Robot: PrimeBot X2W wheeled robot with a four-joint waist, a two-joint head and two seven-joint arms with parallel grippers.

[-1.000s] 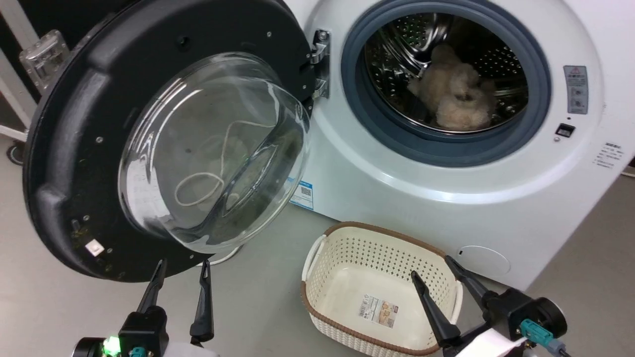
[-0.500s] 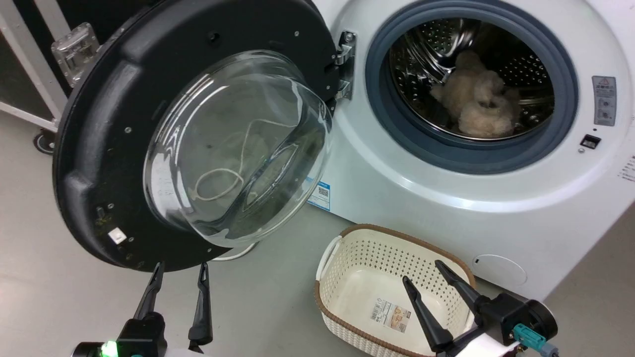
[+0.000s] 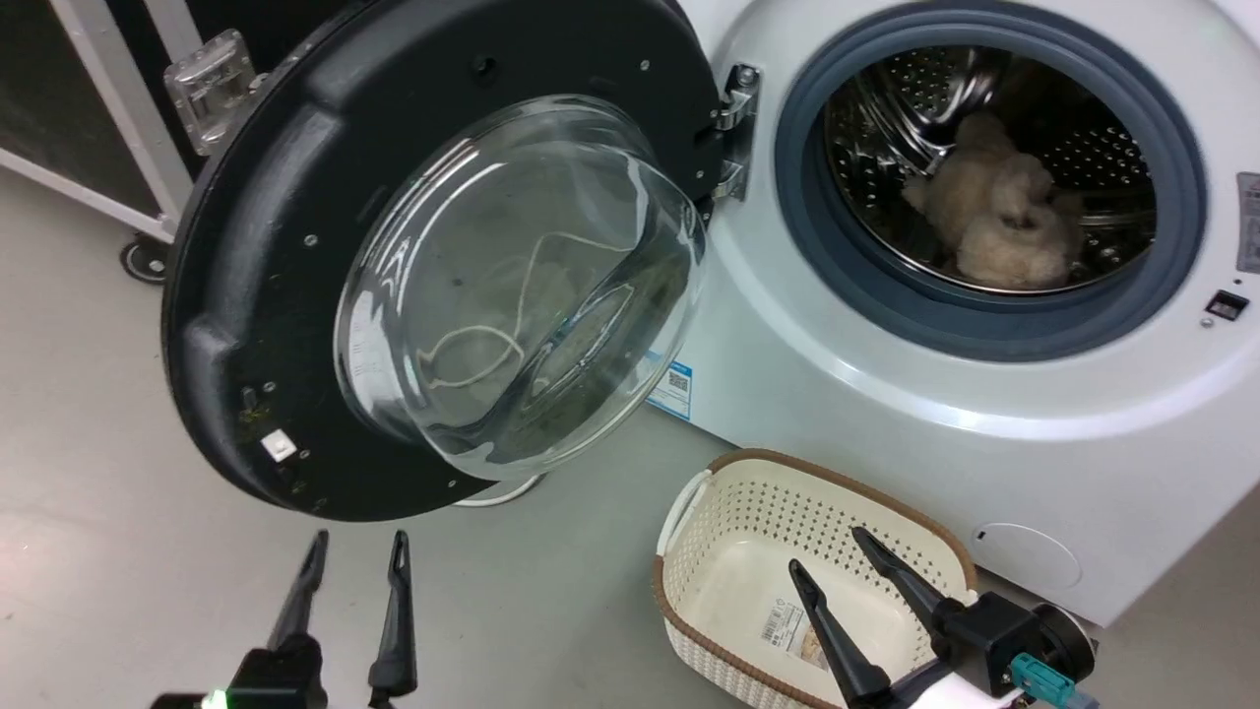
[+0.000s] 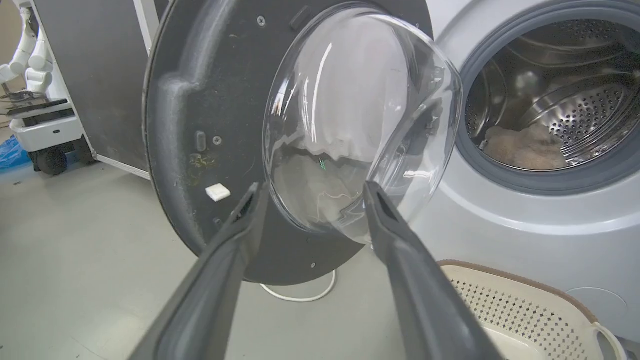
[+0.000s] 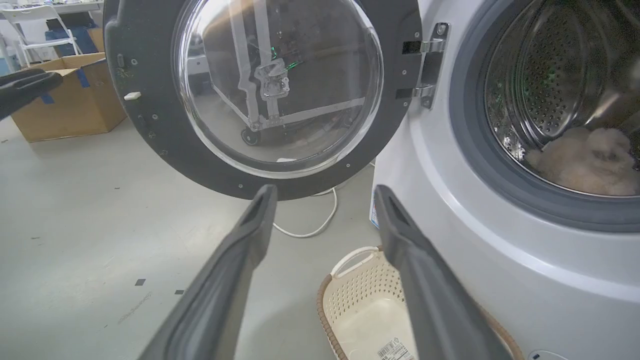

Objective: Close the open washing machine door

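Faces the washing machine door point(image 3: 246, 295), swung wide to the left of the washing machine point(image 3: 837, 414), hinged at its right edge. Puts the left gripper point(image 3: 359, 540) nearer, jaws spread, just near of the lower rim, seemingly apart from it. Leaves the right gripper point(image 3: 825, 549), jaws also spread, over the basket point(image 3: 787, 459). Needs a rightward sweep; open floor point(image 3: 98, 443) at left.
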